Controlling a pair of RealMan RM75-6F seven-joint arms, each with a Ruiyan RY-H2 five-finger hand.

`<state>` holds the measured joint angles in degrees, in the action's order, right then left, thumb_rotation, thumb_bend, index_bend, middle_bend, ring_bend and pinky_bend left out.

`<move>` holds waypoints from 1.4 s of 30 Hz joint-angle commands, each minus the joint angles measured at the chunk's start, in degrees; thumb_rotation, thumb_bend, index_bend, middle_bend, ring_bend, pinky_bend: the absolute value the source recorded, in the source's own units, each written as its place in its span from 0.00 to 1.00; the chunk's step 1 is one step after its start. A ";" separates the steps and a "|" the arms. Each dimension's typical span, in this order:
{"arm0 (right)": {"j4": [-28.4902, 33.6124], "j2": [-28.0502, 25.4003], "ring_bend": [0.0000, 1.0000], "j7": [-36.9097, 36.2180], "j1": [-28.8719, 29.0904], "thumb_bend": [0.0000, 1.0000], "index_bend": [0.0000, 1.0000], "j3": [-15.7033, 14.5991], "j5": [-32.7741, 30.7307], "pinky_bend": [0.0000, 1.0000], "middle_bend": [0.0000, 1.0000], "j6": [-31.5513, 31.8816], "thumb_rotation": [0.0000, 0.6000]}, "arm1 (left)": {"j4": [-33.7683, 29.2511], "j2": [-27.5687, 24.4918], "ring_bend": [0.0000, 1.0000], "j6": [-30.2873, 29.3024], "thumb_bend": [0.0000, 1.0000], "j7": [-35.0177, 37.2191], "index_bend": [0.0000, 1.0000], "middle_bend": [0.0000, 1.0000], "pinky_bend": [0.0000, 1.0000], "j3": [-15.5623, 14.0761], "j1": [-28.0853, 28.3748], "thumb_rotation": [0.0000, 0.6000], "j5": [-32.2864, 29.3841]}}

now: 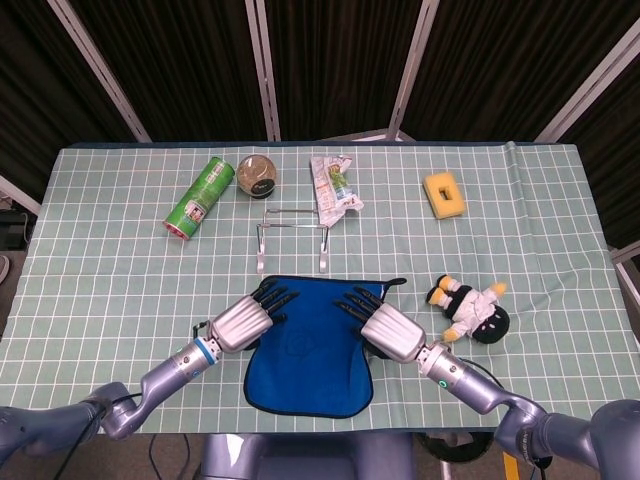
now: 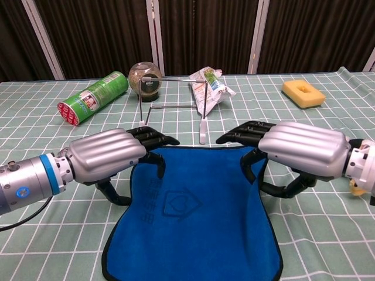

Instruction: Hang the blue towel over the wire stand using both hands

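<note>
The blue towel (image 1: 305,345) lies flat near the table's front edge, its far edge toward the wire stand (image 1: 292,232). My left hand (image 1: 245,322) hovers palm down over the towel's far left corner, fingers apart and fingertips on the hem. Over the far right corner my right hand (image 1: 385,328) is also palm down, thumb tucked under the cloth's edge. In the chest view the left hand (image 2: 108,155) and right hand (image 2: 299,149) frame the towel (image 2: 193,216), and only the right holds cloth. The stand (image 2: 173,106) is upright and bare just beyond the fingertips.
Behind the stand are a lying green can (image 1: 200,197), a round glass jar (image 1: 257,175) and a crumpled snack packet (image 1: 334,185). A yellow sponge (image 1: 445,194) lies far right. A plush toy (image 1: 470,308) lies close to my right hand.
</note>
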<state>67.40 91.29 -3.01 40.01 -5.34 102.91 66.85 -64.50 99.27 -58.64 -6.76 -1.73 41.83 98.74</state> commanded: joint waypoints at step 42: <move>8.78 -7.28 0.00 3.15 -0.65 0.44 0.65 2.53 0.89 0.00 0.04 5.43 1.00 | -6.28 -0.93 0.00 -5.23 0.52 -1.95 0.81 0.00 0.00 2.91 0.38 1.00 -3.11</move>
<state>74.10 85.70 -0.83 39.29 -3.82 103.88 71.42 -69.41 99.34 -62.86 -8.63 0.33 42.24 95.82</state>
